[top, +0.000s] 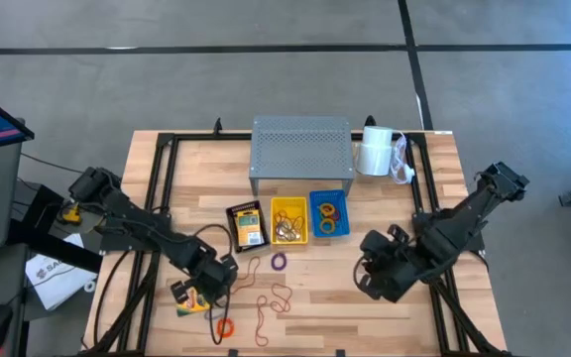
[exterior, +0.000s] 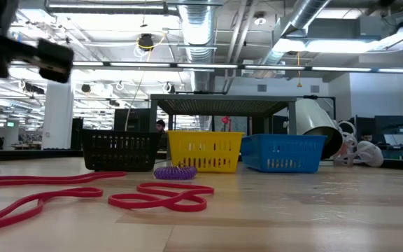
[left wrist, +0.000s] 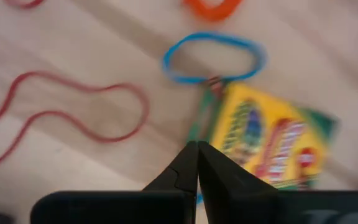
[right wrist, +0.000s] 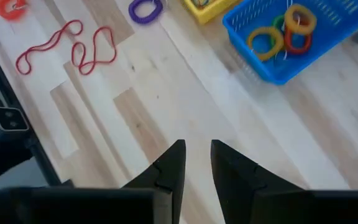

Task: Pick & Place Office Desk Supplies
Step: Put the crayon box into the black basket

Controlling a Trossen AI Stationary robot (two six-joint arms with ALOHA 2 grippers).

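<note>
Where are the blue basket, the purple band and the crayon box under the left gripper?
blue basket (top: 328, 215): high view, its rim.
purple band (top: 279, 262): high view, on the loop.
crayon box (left wrist: 272, 140): left wrist view, its yellow face.
left gripper (left wrist: 197, 163): left wrist view, closed fingertips.

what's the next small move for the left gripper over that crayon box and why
Probably open the fingers before descending. The left gripper hovers with its jaws shut above the near edge of the yellow-and-green cardboard crayon box, which lies flat on the wooden table beside a thin blue rubber-band loop. Shut fingers cannot straddle the box.

Two dark jointed arms trailing black cables.
</note>
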